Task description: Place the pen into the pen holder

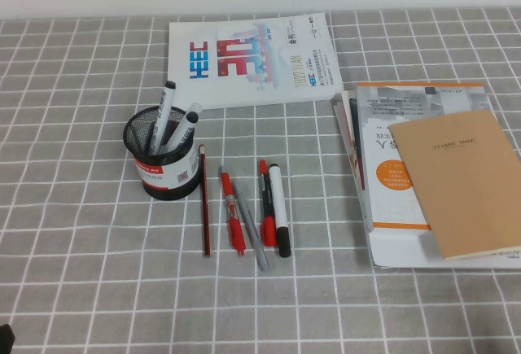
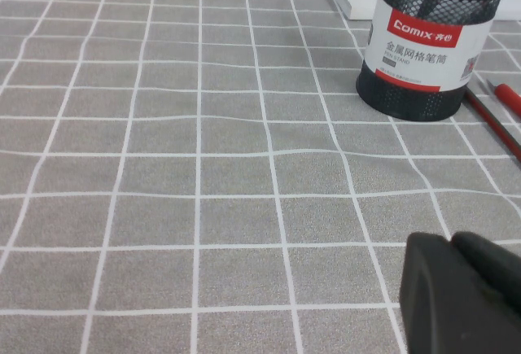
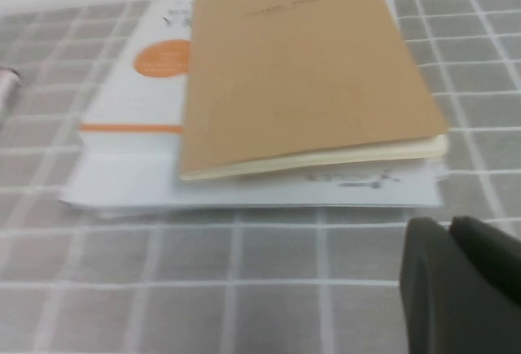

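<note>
The pen (image 1: 278,207) lies flat on the desk (image 1: 81,248), rightmost in a row of pens, touching a red pen (image 1: 265,202). The holder (image 1: 162,161) stands left of the row with two markers inside. The left claw (image 2: 464,293) hangs low near the holder; it is closed and empty. The right claw (image 3: 464,285), closed and empty, hangs by the brown notebook (image 3: 305,65).

Beside the black mesh pen holder (image 1: 162,163) with its red-and-white label band lie a white pen (image 1: 279,209) capped black and red-and-black pens (image 1: 232,221) — all on a grey tablecloth (image 1: 98,273) gridded white — with a tan notebook (image 1: 460,181) farther off.
</note>
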Available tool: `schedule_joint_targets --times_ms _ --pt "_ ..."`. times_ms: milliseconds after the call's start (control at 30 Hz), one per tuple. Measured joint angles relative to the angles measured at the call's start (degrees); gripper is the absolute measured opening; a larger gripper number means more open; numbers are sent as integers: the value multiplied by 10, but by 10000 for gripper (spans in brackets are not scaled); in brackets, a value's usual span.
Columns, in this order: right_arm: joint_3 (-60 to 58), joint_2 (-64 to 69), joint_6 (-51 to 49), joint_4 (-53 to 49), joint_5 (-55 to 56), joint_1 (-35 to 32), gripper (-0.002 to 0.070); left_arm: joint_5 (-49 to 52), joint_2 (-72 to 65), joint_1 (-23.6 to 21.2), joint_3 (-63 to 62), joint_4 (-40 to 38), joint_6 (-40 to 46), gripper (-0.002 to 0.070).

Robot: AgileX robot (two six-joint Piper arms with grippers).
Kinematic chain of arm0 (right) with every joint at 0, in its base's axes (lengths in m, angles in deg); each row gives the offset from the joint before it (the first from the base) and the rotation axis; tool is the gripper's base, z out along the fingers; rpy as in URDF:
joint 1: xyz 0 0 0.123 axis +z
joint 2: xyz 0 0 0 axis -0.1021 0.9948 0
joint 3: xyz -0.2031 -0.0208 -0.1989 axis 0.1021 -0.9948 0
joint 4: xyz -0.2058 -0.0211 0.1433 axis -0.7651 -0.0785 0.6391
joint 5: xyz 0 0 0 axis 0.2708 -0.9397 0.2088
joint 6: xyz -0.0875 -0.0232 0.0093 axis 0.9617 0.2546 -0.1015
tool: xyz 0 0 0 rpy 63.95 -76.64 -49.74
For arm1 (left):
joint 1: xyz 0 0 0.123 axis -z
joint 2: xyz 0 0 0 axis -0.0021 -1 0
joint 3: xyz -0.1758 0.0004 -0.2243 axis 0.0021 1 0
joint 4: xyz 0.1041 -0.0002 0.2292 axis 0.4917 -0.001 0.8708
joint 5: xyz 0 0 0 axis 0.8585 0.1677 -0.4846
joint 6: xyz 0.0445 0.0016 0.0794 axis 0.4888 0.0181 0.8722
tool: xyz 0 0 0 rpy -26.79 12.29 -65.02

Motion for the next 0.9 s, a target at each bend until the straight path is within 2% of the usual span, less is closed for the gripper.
schedule_joint_targets --times_ms 100,300,433,733,900 --pt "0 0 0 79 0 0 -12 0 0 0 0 0 0 -5" --pt "0 0 -1 388 4 0 -13 0 0 0 0 0 0 -5" --pt "0 0 -1 524 15 0 -13 0 0 0 0 0 0 -5" --pt "0 0 4 564 15 0 -13 0 0 0 0 0 0 -5" --pt "15 0 76 584 10 0 -13 0 0 0 0 0 0 -5"
